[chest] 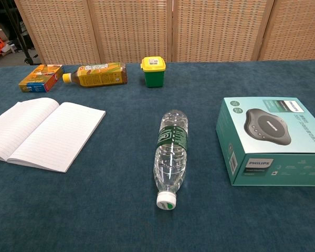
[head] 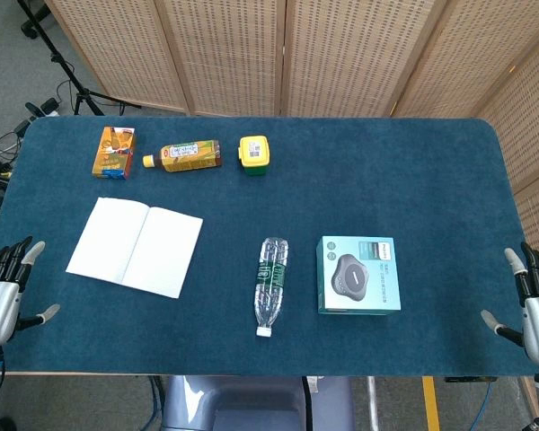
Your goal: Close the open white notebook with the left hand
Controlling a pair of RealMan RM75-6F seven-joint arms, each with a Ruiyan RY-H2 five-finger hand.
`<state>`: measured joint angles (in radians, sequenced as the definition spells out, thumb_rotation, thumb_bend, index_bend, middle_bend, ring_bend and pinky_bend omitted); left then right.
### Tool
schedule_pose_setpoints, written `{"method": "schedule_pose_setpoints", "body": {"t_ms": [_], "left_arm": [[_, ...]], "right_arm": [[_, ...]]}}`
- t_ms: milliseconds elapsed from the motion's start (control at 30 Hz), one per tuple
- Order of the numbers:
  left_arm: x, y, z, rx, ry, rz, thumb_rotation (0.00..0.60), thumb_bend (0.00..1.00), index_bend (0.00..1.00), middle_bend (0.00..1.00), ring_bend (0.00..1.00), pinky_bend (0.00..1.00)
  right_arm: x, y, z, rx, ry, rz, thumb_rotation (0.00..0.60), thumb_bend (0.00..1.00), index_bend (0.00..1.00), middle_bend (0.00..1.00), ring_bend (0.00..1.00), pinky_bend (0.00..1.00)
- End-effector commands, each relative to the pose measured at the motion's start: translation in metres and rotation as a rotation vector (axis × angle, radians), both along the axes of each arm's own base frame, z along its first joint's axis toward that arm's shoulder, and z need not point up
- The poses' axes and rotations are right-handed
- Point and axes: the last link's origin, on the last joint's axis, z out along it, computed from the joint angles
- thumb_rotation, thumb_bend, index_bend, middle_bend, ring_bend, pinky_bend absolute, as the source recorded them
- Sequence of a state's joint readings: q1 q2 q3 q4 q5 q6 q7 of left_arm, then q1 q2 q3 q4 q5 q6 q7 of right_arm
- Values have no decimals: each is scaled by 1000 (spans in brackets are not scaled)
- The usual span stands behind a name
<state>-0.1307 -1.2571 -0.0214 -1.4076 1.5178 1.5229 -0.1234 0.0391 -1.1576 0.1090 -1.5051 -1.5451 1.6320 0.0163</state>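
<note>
Spanning the scene, the blue worktop (head: 386, 197) carries the open white notebook (head: 135, 245) on its left half, both pages lying flat, spine running from far to near with a slight slant. Nearest to it, the left hand (head: 2, 287) hovers at the worktop's near-left edge, fingers (head: 22, 254) spread and empty; the notebook lies forward and inward of it. Opposite, the right hand (head: 532, 296) waits likewise empty.
</note>
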Motion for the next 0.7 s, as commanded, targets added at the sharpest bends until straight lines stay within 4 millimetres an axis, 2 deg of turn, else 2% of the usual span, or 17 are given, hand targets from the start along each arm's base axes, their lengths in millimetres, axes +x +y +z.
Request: {"method": "schedule_pose_setpoints", "body": {"t_ms": [33, 333, 500, 700], "left_arm": [[0, -1, 0, 5, -1, -2, 600, 0, 0, 0, 0, 0], [-2, 4, -6, -9, 0, 1, 600, 0, 0, 0, 0, 0], [-11, 25, -26, -82, -40, 12, 600, 18, 0, 0, 0, 0], [-29, 48, -58, -163, -72, 31, 600, 199, 0, 0, 0, 0]], "right_arm": [[0, 0, -1, 5, -3, -1, 600, 0, 0, 0, 0, 0], [0, 0, -1, 25, -26, 0, 600, 0, 0, 0, 0, 0], [0, -1, 0, 35, -37, -1, 600, 0, 0, 0, 0, 0], [-1, -1, 1, 39, -51, -2, 600, 0, 0, 0, 0, 0]]}}
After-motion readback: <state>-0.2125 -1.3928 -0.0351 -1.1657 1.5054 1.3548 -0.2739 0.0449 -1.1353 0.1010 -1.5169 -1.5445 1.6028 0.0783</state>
